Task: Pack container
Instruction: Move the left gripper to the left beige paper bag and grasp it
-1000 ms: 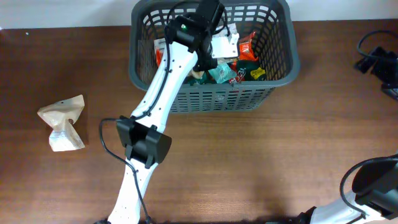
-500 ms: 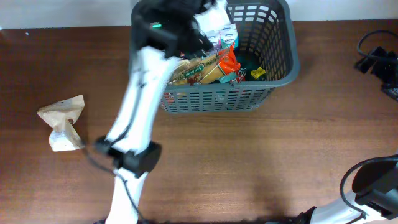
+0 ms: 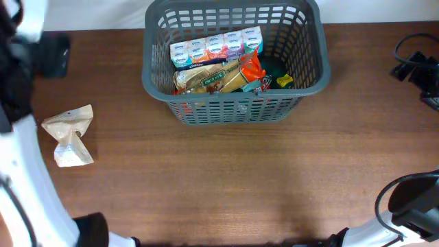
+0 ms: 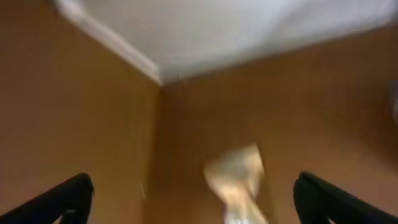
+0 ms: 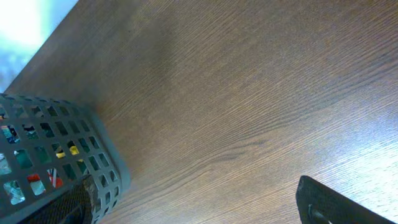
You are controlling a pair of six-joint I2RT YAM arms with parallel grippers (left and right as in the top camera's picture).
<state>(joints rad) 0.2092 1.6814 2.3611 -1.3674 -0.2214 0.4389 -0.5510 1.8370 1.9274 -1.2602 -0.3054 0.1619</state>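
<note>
The big dark grey plastic basket with holes in its walls (image 3: 236, 113) sits at the far side of the brown wooden table (image 3: 274, 178). Inside the basket lie a row of small pale cartons (image 3: 216, 46), a tan packet (image 3: 212, 79) and an orange packet (image 3: 252, 67). A crumpled beige paper bag (image 3: 68, 134) lies well to the left of the basket. The left gripper (image 4: 193, 190) points at that bag, its jaws wide apart and empty, though its view is blurry. The right gripper (image 5: 193, 208) is to the right of the basket, with its jaws apart too, holding nothing.
</note>
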